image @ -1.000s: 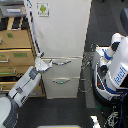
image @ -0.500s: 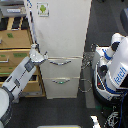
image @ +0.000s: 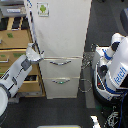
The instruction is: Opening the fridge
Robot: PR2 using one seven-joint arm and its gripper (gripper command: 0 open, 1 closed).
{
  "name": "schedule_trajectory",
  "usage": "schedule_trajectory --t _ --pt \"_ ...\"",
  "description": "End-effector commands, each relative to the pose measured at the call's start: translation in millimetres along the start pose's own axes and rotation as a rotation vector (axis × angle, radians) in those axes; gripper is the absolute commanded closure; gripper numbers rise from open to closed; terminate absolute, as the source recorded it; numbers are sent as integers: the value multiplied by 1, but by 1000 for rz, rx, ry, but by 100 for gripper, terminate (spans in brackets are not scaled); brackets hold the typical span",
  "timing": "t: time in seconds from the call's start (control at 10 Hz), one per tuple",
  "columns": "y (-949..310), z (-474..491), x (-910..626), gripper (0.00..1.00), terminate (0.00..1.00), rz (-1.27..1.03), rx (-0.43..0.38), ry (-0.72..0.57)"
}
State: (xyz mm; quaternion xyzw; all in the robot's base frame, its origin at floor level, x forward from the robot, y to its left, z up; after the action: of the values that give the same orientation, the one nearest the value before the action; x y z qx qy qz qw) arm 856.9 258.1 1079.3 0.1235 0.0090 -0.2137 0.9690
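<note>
The fridge (image: pixel 62 35) is a tall white unit in the middle of the exterior view. A small green-and-white sticker (image: pixel 43 9) marks its large upper door. Below are two drawers with curved silver handles (image: pixel 61 62). The upper door looks flush with the body. My white arm reaches in from the lower left. My gripper (image: pixel 34 50) sits at the left edge of the upper door, just above the top drawer. At this size I cannot make out how its fingers stand or whether they hold the door edge.
A tan wooden drawer cabinet (image: pixel 15 40) stands right beside the fridge on the exterior view's left, behind my arm. A white robot (image: pixel 116 70) with loose cables stands on the dark floor to the fridge's right.
My gripper has risen from level with the top drawer to the lower left edge of the upper door, shifting slightly left. The fridge door has not visibly moved.
</note>
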Motion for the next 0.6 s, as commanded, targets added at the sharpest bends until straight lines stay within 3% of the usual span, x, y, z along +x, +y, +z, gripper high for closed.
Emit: schedule_trajectory --t 0.1,0.3,0.6 --pt "49 -7 33 0 0 60 -201 37" --pt "53 -5 48 0 0 38 -283 26" --pt "56 -4 54 0 0 44 -302 23"
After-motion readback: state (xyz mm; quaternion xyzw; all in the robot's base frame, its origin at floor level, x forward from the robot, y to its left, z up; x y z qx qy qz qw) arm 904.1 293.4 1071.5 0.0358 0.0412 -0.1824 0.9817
